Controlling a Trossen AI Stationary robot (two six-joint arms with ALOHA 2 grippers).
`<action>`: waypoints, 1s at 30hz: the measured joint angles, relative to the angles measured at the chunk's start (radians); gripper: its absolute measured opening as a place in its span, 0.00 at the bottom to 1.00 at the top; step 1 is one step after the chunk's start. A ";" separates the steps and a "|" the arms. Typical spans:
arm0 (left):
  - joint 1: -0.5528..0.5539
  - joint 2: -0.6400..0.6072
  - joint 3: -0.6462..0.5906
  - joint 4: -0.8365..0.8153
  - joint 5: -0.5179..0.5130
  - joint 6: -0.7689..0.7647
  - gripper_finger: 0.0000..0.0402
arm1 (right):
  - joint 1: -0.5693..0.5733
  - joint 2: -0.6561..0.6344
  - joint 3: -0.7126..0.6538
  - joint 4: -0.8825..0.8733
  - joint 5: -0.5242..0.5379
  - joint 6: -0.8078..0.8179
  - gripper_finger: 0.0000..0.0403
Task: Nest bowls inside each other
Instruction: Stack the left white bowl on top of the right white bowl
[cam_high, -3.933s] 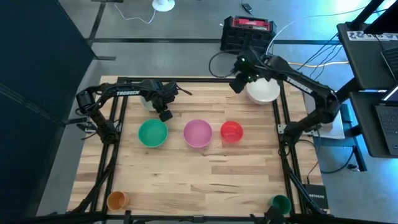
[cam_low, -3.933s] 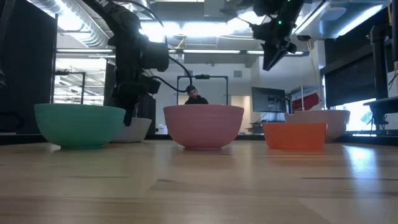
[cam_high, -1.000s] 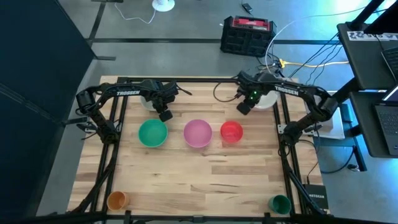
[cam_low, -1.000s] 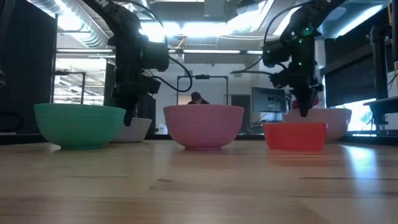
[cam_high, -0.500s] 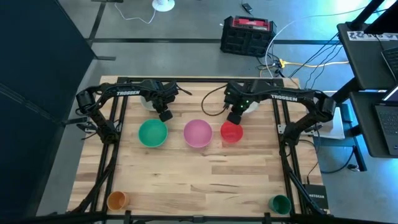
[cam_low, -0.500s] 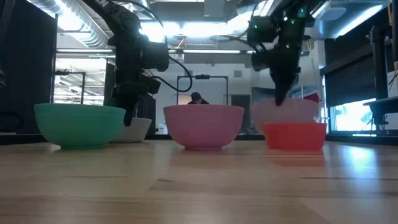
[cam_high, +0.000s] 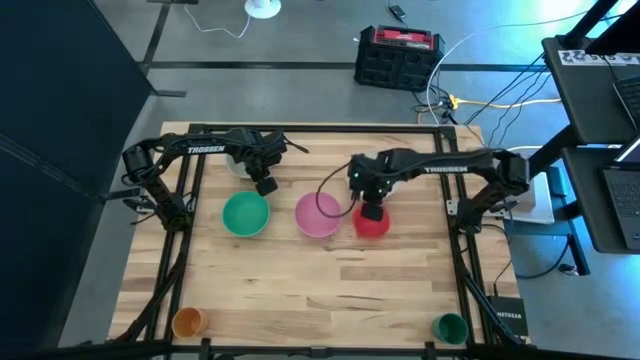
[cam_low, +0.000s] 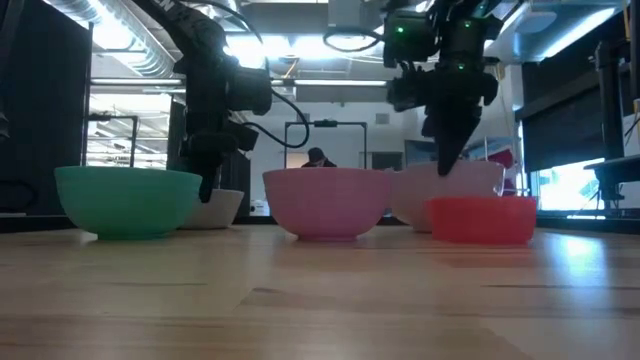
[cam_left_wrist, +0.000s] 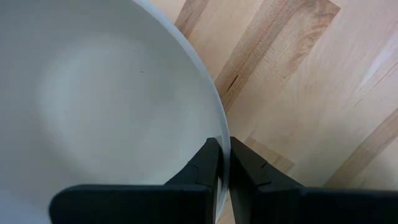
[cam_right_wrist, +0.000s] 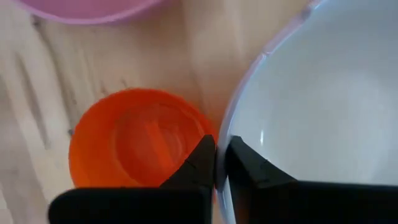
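R arm swung in from the back-right corner since ~4 s ago, dragging the large round white plastic bowl (cam_right_wrist: 323, 93) with it. R gripper (cam_high: 371, 208) is now clamped on that bowl's rim, one finger inside, one outside, right over the small round red plastic bowl (cam_high: 371, 221). In the low view the white bowl sits upright, just behind the red one and next to the round pink plastic bowl (cam_high: 318, 215); can't tell if it's touching the desk (cam_high: 320, 290).

L arm hasn't moved: L gripper (cam_high: 265, 186) pinched shut on the rim of the round pale grey plastic bowl (cam_left_wrist: 93, 106) at back-left, just behind the round green plastic bowl (cam_high: 245, 214).

Green, pink, red in a row across mid-desk, all mouth-up, apart from each other, nothing nested. Pink, green, red, grey and white interiors all empty. Round, so no long axis; openings face up.

Small orange cup (cam_high: 187, 322) and small green cup (cam_high: 451, 326) at the front corners.
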 joint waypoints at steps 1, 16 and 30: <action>0.000 0.000 0.000 0.000 0.000 0.000 0.00 | 0.013 0.006 0.001 0.004 -0.004 -0.003 0.00; 0.000 0.000 0.000 0.000 0.000 0.003 0.00 | 0.120 0.029 0.042 0.014 -0.041 0.058 0.03; 0.000 0.000 0.000 0.000 0.000 0.002 0.00 | 0.116 0.029 0.041 0.013 0.016 0.084 0.17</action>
